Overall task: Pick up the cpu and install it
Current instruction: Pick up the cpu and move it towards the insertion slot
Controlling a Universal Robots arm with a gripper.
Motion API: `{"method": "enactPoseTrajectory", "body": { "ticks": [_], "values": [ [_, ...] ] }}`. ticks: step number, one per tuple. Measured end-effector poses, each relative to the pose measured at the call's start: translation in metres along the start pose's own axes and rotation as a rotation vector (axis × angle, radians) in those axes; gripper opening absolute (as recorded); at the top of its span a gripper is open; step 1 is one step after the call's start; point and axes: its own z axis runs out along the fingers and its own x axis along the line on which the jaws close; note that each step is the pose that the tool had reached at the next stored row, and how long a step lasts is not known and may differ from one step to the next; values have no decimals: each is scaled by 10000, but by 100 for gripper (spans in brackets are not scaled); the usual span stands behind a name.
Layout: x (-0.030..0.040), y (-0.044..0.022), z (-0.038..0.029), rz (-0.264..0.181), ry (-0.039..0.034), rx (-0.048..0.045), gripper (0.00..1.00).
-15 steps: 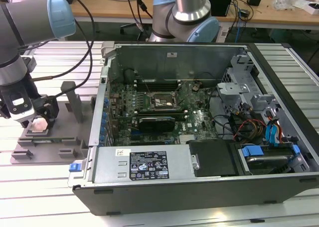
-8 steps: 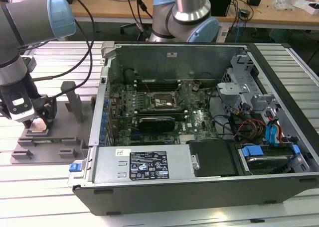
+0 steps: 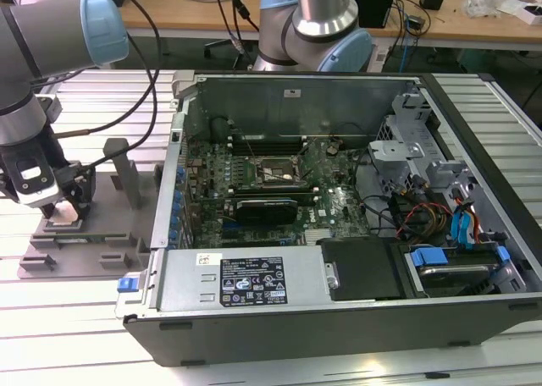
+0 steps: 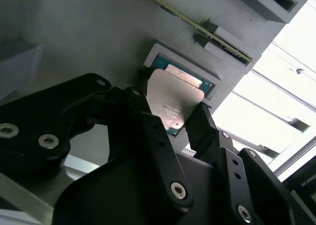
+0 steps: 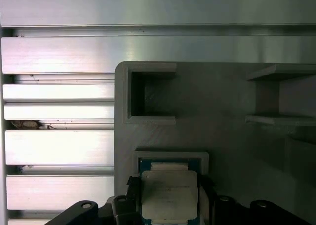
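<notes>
Two gripper [image 4: 169,110] fingers [image 4: 145,119] are pinching the chip [image 4: 174,94] in its grey holder [image 5: 217,111]; an uneven squeeze is risking tilting and jamming it.

Tight quarters at the grey fixture [image 3: 51,250]: the gripper [image 3: 63,208] sits low over the cpu [image 5: 169,193], the recess rim hugs the chip closely in the first wrist view, and an upright post [image 3: 127,173] stands just beside, between gripper and computer case [image 3: 339,301]. Inside the case the socket frame [image 3: 269,173] lies open from above — but the tall side wall [image 3: 174,174] guards the exterior view's left, a black card [image 3: 267,208] sits just in front, and cables [image 3: 419,212] crowd the exterior view's right.
</notes>
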Motion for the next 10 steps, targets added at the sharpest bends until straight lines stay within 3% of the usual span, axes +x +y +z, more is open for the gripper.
{"method": "enactPoseTrajectory", "body": {
  "ticks": [3, 10],
  "values": [
    [0, -1, -45, -1, -4, 1, 55],
    [6, -9, -401, 0, -1, 1, 55]
  ]
}}
